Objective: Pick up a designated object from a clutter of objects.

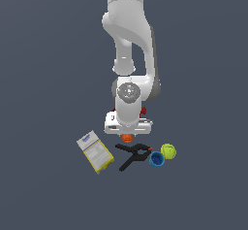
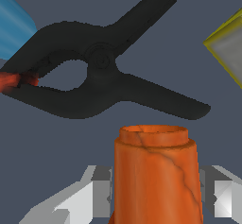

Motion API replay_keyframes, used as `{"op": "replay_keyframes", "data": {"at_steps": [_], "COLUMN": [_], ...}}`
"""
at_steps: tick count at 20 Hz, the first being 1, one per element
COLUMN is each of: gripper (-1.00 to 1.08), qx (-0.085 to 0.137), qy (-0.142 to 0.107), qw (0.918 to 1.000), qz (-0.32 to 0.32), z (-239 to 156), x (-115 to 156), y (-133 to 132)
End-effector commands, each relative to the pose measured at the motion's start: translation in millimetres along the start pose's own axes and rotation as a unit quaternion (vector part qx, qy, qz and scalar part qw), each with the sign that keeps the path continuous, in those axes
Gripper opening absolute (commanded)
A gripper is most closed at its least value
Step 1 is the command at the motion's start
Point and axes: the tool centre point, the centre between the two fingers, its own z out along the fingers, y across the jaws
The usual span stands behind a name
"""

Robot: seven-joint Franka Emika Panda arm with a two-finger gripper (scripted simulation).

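Note:
The designated object, a small orange cup (image 2: 156,176), stands upright between my two fingers (image 2: 101,190), which press against its sides. My gripper (image 2: 156,197) is shut on it. In the exterior view the orange cup (image 1: 127,137) peeks out just under the gripper (image 1: 127,134), low over the floor. The rest of the clutter of objects lies close by. A black clamp (image 2: 101,72) with a red tip is just beyond the cup. A blue cup (image 1: 156,159) and a yellow-green ball (image 1: 168,151) sit toward the exterior view's right.
A yellow-and-white box (image 1: 96,151) lies flat at the exterior view's left of the black clamp (image 1: 133,155). A dark red bowl (image 1: 143,110) is mostly hidden behind the hand. The white arm (image 1: 130,40) rises above the group.

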Motion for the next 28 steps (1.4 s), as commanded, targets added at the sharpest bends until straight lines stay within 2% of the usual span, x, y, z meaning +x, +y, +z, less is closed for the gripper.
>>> {"op": "replay_keyframes", "data": {"at_steps": [1, 10, 28], "gripper": [-1.0, -1.0, -1.0], "qx": [0.0, 0.0, 0.001], "qy": [0.001, 0.001, 0.001], "qw": [1.0, 1.0, 1.0], "qz": [0.0, 0.0, 0.0], "z": [-13.2, -84.6, -271.9], "x": [-3.3, -24.1, -74.5], "y": [6.4, 40.0, 126.8]}}
